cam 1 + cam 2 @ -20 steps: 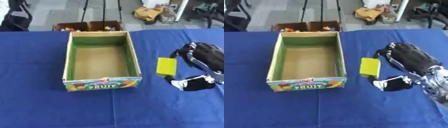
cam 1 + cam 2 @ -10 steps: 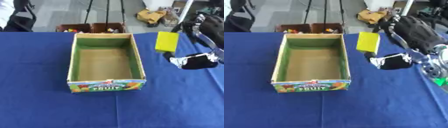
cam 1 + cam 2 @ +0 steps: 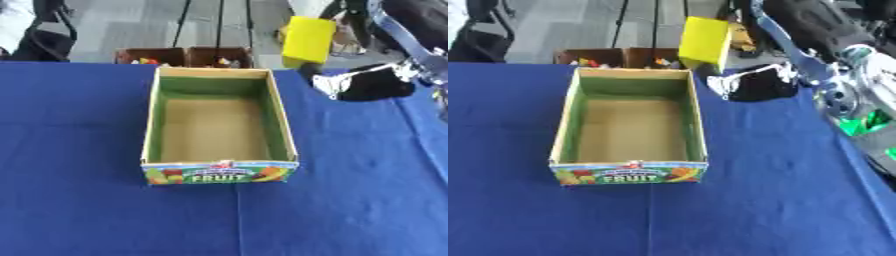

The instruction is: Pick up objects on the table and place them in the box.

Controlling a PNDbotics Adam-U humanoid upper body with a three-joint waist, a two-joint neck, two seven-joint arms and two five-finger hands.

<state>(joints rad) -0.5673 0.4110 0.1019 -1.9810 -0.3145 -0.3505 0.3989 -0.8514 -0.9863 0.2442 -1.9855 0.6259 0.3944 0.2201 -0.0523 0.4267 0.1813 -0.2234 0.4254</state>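
One right hand fingers clamped on yellow block, raised beside empty box, blue table.

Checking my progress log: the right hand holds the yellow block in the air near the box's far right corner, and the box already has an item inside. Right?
Not quite: the box is empty, as the left eye view shows. The right hand does hold the yellow block up near its far right corner.

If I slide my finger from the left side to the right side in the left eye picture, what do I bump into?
Box → yellow block → right hand.
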